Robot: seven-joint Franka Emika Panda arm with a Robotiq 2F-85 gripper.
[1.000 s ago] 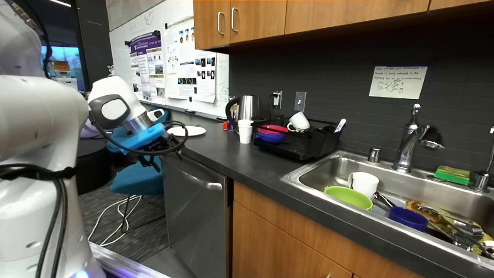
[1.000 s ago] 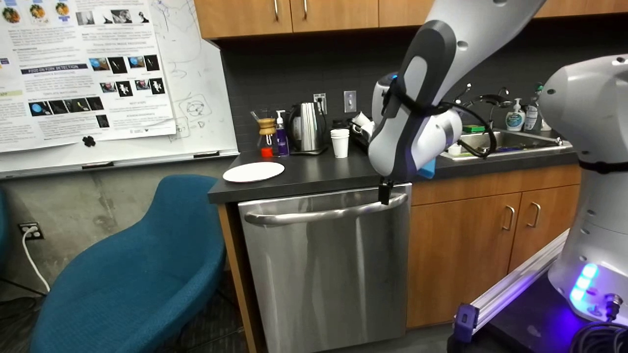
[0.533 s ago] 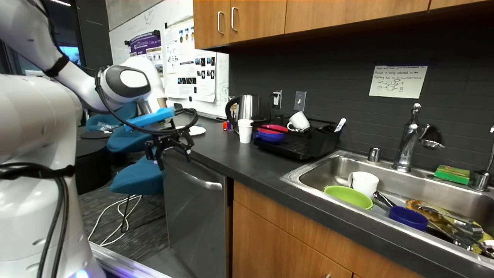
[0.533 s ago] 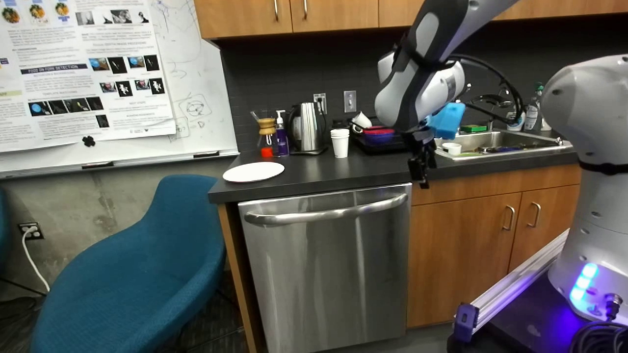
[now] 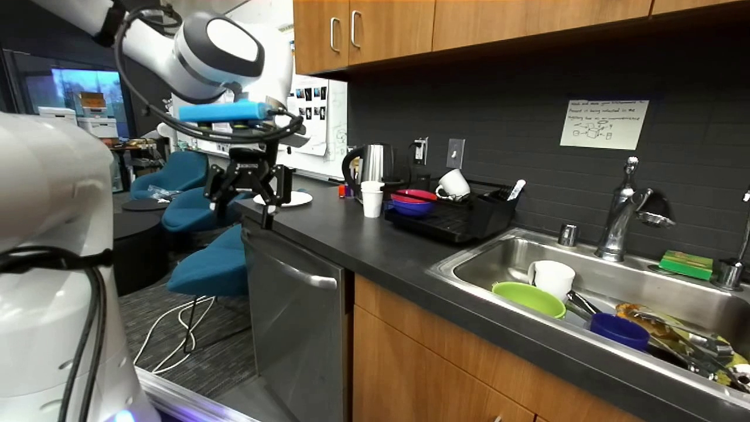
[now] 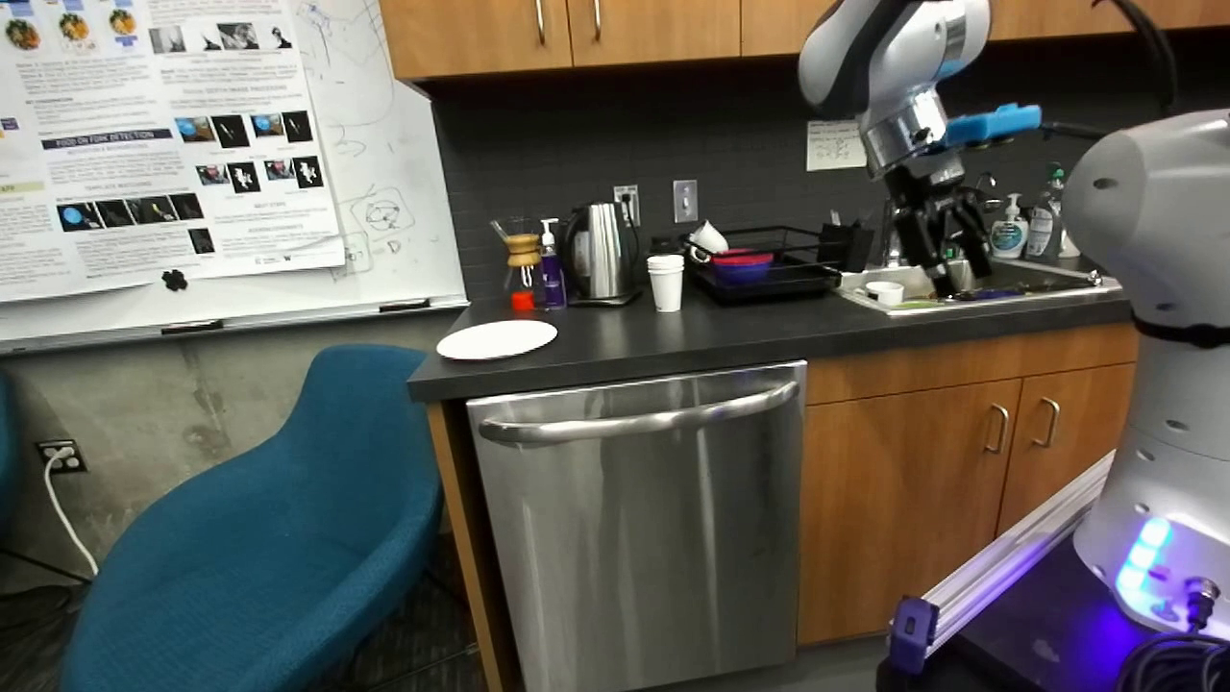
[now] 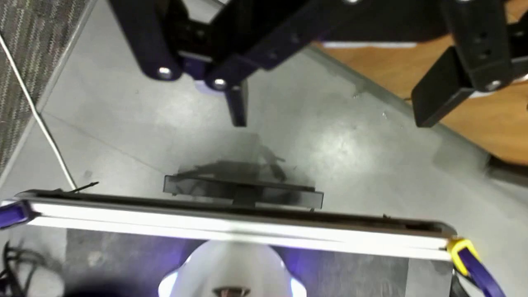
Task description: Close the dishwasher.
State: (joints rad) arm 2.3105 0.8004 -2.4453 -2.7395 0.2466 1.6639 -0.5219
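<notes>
The dishwasher (image 6: pixel 634 538) sits under the counter with its flat grey metallic door upright and shut; it also shows in an exterior view from the side (image 5: pixel 299 328). Its bar handle (image 6: pixel 639 423) runs across the top of the door. Racks and plates inside are hidden behind the door. My gripper (image 5: pixel 241 214) is open and empty, pointing down, above the handle's height and apart from the door. It also shows in an exterior view (image 6: pixel 964 277) in front of the sink. In the wrist view the spread fingers (image 7: pixel 330 123) have only floor between them. The dishwasher is not visible there.
The dark counter (image 6: pixel 615 336) holds a white plate (image 6: pixel 497 339), a paper cup (image 6: pixel 665 281), a kettle (image 6: pixel 603 250) and a dish rack (image 6: pixel 769 269). A sink (image 5: pixel 504 258) holds dishes. A blue chair (image 6: pixel 279 519) stands beside the dishwasher. My base rail (image 7: pixel 247 231) crosses the wrist view.
My gripper has risen and moved away from the dishwasher handle, and the wrist has turned to point down. The fingers show open. The dishwasher door has not moved.
</notes>
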